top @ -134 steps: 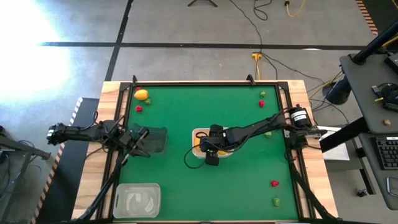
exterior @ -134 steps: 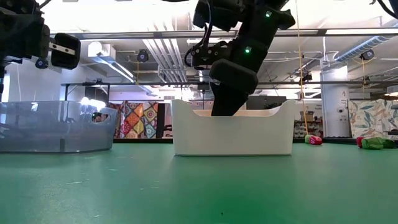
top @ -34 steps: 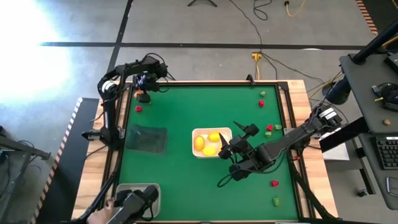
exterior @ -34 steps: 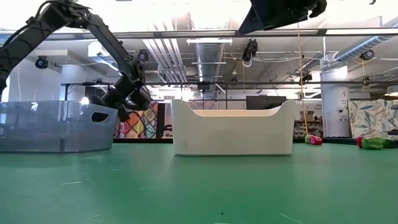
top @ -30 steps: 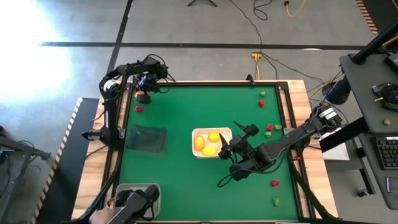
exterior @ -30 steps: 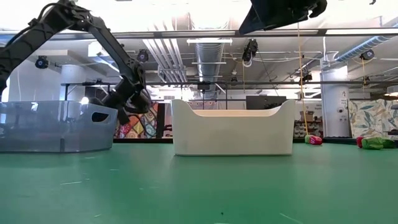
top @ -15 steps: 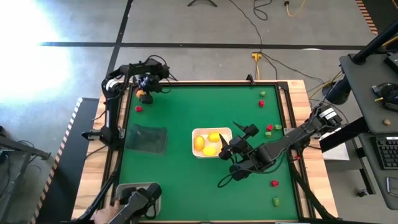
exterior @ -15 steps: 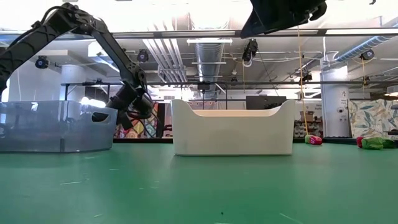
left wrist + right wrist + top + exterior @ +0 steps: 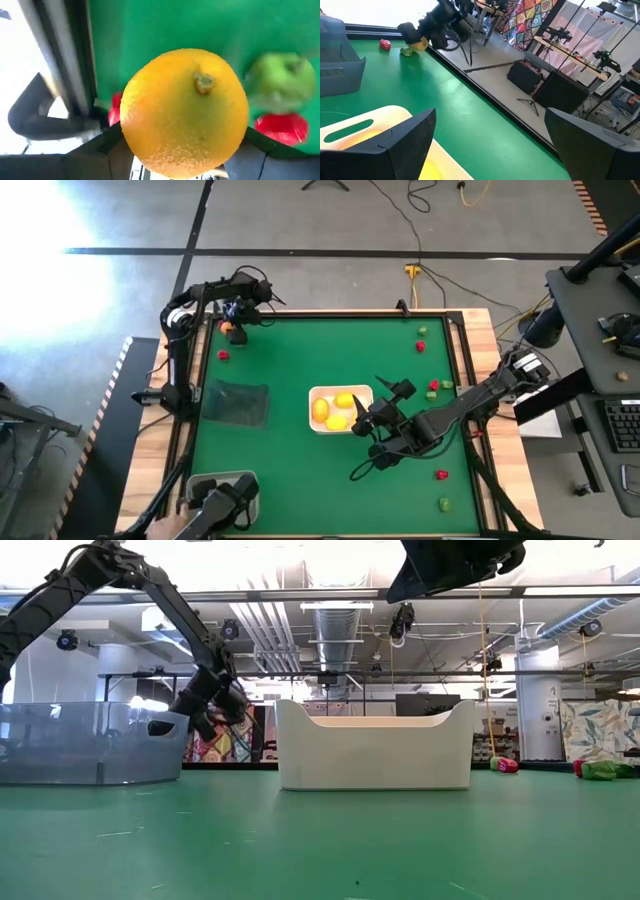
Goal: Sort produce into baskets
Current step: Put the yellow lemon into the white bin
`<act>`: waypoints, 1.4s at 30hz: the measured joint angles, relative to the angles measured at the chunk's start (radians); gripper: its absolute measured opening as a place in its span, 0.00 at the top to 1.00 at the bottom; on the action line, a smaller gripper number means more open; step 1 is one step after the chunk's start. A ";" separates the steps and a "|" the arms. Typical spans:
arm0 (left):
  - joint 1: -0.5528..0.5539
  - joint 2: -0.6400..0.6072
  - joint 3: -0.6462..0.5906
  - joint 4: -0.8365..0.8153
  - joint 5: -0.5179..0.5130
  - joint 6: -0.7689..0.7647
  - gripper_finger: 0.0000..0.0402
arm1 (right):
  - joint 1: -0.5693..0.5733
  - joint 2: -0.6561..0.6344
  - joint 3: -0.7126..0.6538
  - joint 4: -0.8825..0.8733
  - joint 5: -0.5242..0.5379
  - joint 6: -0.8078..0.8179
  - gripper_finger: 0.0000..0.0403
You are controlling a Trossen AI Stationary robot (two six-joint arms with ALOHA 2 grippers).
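A yellow-orange round fruit (image 9: pixel 185 110) sits between the fingers of my left gripper (image 9: pixel 232 328) at the table's far left corner; the gripper is shut on it. A small red piece (image 9: pixel 223 354) lies just nearer, and a green piece (image 9: pixel 282 82) and a red piece (image 9: pixel 280 127) lie beside the fruit. The white basket (image 9: pixel 318 392) at mid-table holds yellow-orange fruit. The dark see-through basket (image 9: pixel 240 402) stands to its left, the clear basket (image 9: pixel 200 485) at the near left corner. My right gripper (image 9: pixel 378 398) hangs open above the table, right of the white basket. My left gripper pinches the fruit between its two fingers, one on each opposite side (image 9: pixel 131 131). The fingers (image 9: pixel 95 150) come slanting down from above. The fruit's stem end faces the wrist camera. Whether the fruit is clear of the mat, I cannot tell.
More red and green pieces lie along the right side: far (image 9: pixel 421 340), middle (image 9: pixel 437 386) and near (image 9: pixel 442 488). A person's hand with a dark object (image 9: pixel 225 505) is at the clear basket. The raised table rim (image 9: pixel 300 313) runs close behind my left gripper.
My left gripper has moved from beside the dark see-through basket to the fruit at the far left corner. The dark object at the clear basket has shifted slightly.
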 joint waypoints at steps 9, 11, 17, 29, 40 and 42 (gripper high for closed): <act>-0.013 -0.102 0.112 -0.064 0.095 -0.187 0.45 | 0.000 0.000 0.000 0.000 0.000 -0.006 0.09; -0.025 -0.128 0.140 -0.061 0.207 -0.244 0.45 | 0.000 0.000 0.000 0.000 0.000 -0.008 0.09; -0.123 -0.232 0.172 0.005 0.592 -0.333 0.45 | 0.000 0.000 0.000 0.001 0.000 -0.010 0.09; -0.622 -0.319 0.169 0.346 0.640 -0.434 0.45 | 0.005 -0.007 0.000 -0.010 -0.066 -0.060 0.09; -0.957 -0.242 0.122 0.668 0.590 -0.531 0.44 | 0.138 -0.144 0.000 -0.065 -0.105 -0.026 0.09; -0.966 -0.227 0.081 0.747 0.590 -0.583 0.44 | 0.167 -0.169 0.000 -0.073 -0.105 -0.010 0.09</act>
